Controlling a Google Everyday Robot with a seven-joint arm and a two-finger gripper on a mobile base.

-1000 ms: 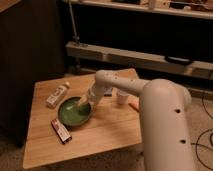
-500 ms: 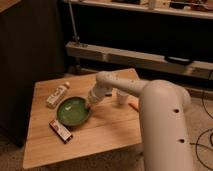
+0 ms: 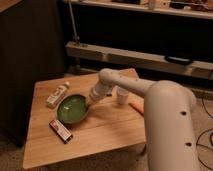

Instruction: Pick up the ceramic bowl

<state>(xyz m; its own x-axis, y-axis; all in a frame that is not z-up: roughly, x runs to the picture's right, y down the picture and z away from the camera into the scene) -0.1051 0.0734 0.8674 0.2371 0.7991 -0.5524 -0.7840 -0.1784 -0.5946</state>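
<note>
Starting at the left, I see a pale rectangular packet (image 3: 57,95) lying near the 10 o'clock corner of the wooden surface (image 3: 107,131). Toward 7 o'clock lies a red and dark snack bar (image 3: 60,131). Between them, at 4 o'clock from the packet, sits the ceramic bowl (image 3: 72,108), green and glossy. My tool (image 3: 90,102) meets the bowl's rim at its 2 o'clock edge; whether it is clamped there I cannot tell. Right of the arm stands a small white cup (image 3: 122,95), with an orange object (image 3: 136,106) just beyond at 4 o'clock.
</note>
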